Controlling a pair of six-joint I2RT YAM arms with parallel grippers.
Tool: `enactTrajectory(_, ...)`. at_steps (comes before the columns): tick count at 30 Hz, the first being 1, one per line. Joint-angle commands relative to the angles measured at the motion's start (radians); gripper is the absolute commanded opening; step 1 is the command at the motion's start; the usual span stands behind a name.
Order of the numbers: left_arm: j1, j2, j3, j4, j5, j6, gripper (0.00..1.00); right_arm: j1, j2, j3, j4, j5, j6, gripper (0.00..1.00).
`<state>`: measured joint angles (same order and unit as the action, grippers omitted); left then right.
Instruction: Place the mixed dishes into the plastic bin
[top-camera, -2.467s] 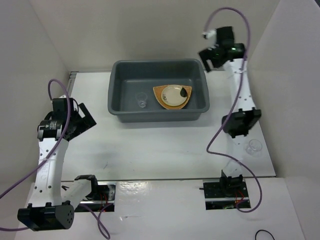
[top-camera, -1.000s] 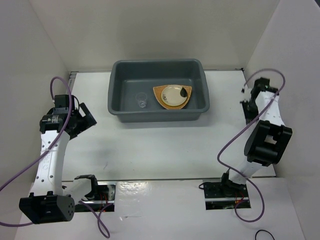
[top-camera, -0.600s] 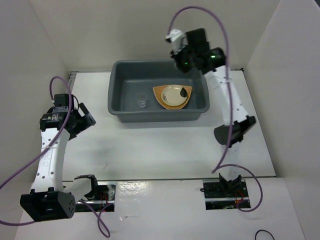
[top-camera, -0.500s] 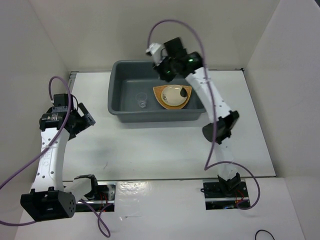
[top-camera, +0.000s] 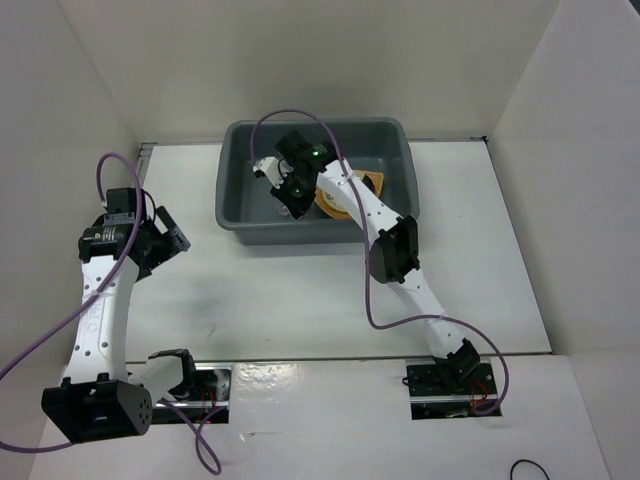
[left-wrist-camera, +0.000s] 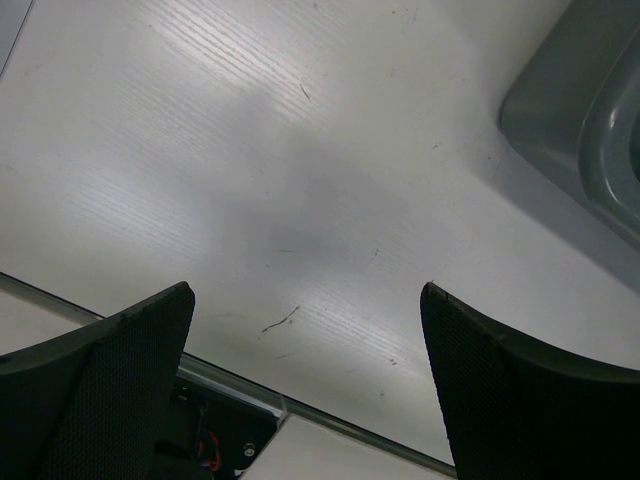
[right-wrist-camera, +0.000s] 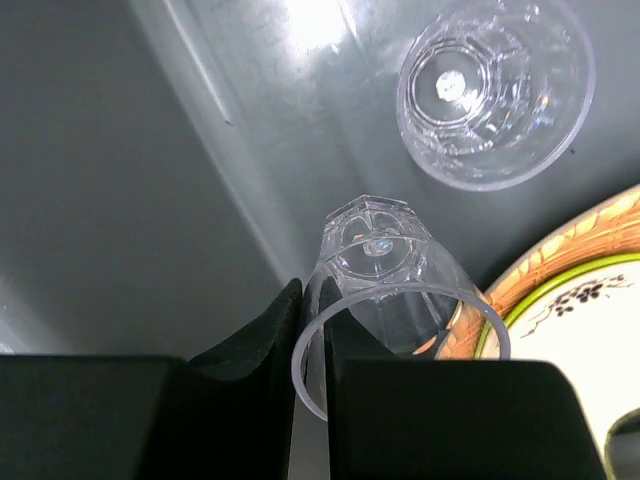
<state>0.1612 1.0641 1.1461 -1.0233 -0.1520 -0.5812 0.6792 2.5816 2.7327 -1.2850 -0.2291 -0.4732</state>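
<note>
Top cam: we see only the right arm (top-camera: 345, 195) reaching into the bin (top-camera: 240, 215), hiding its load. Its wrist cam shows us the right jaws clamped on a clear cup (right-wrist-camera: 385, 270) by the rim, over the bin floor, a 2nd cup (right-wrist-camera: 495, 95) close by, orange plate (right-wrist-camera: 560, 255) + saucer (right-wrist-camera: 590, 325) to one side. On the other wrist cam the left jaws stand wide apart above the worktop (left-wrist-camera: 300, 150), nr the bin's corner.

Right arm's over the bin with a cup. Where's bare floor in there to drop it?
Bare: bin floor between the left wall and the loose cup, plus the strip along the far wall. Crowded: right of centre, where the woven plate with the saucer sits close to that cup. The held cup in the right gripper hangs right by both.
</note>
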Motion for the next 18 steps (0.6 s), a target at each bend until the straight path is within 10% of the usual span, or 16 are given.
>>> enactTrajectory(1, 0.006, -0.012, -0.008, 0.015, 0.009, 0.0, 1.0, 0.022, 0.02, 0.076, -0.01, -0.029, -0.016, 0.02)
enactTrajectory(15, 0.006, -0.021, -0.008, 0.015, 0.0, 0.0, 1.0, 0.054, 0.141, 0.159, -0.01, -0.01, -0.045, 0.19)
enactTrajectory(18, 0.006, -0.021, -0.008, 0.015, 0.0, 0.0, 1.0, 0.054, 0.114, 0.168, -0.01, -0.01, -0.045, 0.45)
